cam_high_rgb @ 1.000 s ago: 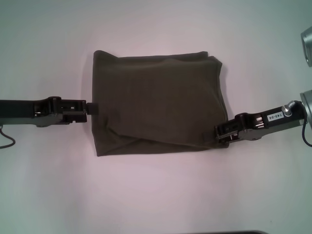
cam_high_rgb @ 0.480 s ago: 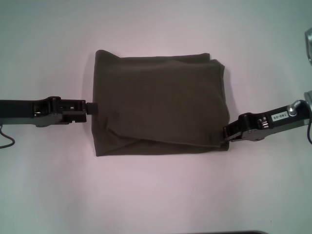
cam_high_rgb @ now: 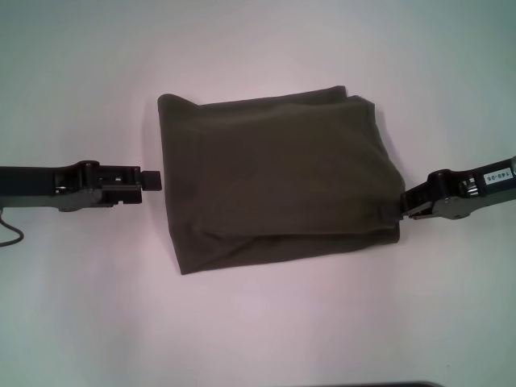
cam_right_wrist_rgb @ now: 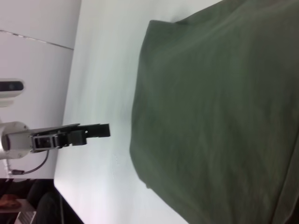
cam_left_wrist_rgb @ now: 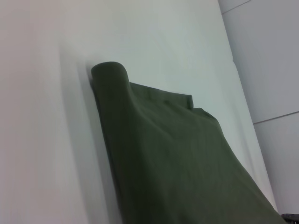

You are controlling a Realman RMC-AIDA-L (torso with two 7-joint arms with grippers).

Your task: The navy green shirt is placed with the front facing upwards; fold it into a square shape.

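The navy green shirt (cam_high_rgb: 278, 177) lies folded into a rough rectangle on the white table (cam_high_rgb: 258, 322), plain side up, with no letters or collar showing. My right gripper (cam_high_rgb: 402, 210) is at the shirt's near right corner, shut on its edge. My left gripper (cam_high_rgb: 155, 181) rests low at the left, part open and empty, a small gap away from the shirt's left edge. The shirt fills part of the left wrist view (cam_left_wrist_rgb: 177, 154) and of the right wrist view (cam_right_wrist_rgb: 215, 102). The right wrist view also shows the left gripper (cam_right_wrist_rgb: 103, 130) beyond the shirt.
Bare white table lies on all sides of the shirt. A thin dark cable (cam_high_rgb: 10, 234) hangs by the left arm at the left border. A dark strip (cam_high_rgb: 403, 384) marks the table's near edge.
My right gripper has moved to the right, dragging the shirt with it. The shirt's left edge has slid away from my left gripper, which has stayed in place.
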